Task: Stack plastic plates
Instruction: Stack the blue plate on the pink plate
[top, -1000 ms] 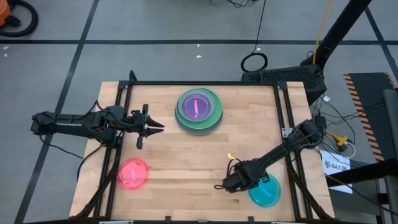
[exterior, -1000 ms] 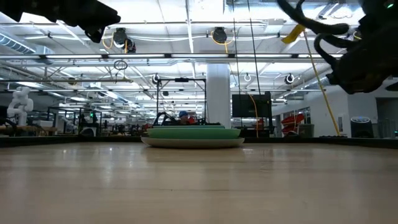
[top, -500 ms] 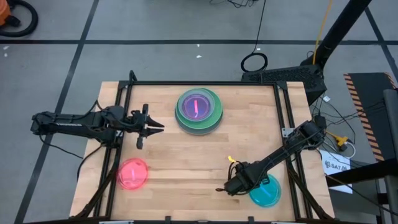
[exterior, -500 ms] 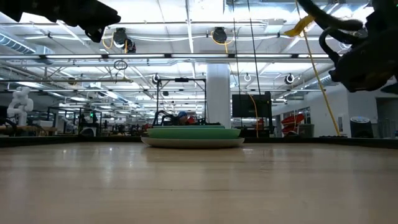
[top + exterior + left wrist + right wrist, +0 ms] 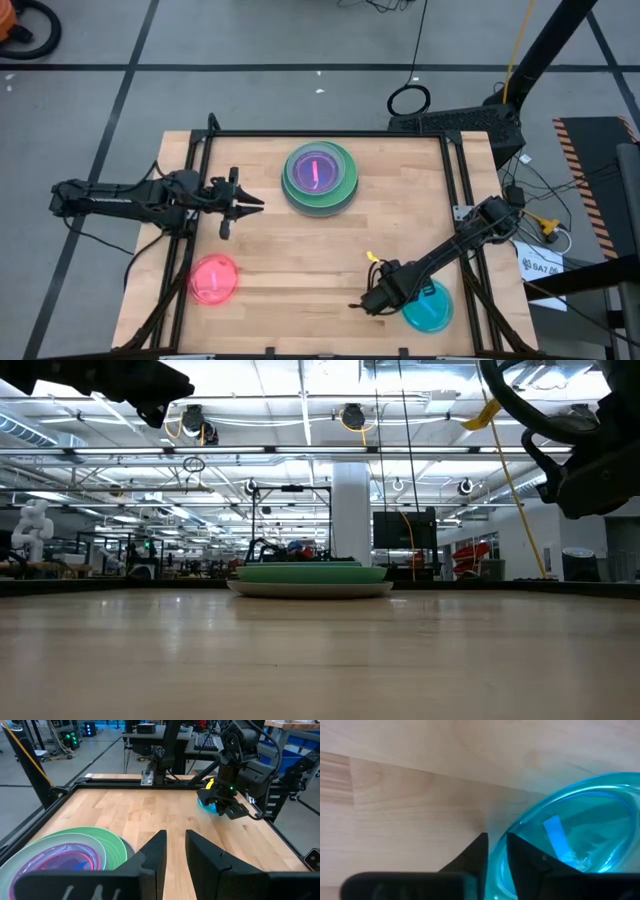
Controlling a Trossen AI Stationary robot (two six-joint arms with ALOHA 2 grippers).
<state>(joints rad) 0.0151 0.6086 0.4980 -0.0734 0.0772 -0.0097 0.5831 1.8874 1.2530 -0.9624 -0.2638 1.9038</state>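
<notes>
Two slim black jointed arms; yellow tag near right end effector

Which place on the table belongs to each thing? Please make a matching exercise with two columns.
Things:
1. pink plate
2. teal plate
3. stack of large plates
4. left gripper

Places:
a. far edge, near the middle
b. near right corner, at the right gripper
c. near left corner
d. above the left part of the table, between stack and pink plate

Pairs: 1-c, 2-b, 3-a, 4-d
</notes>
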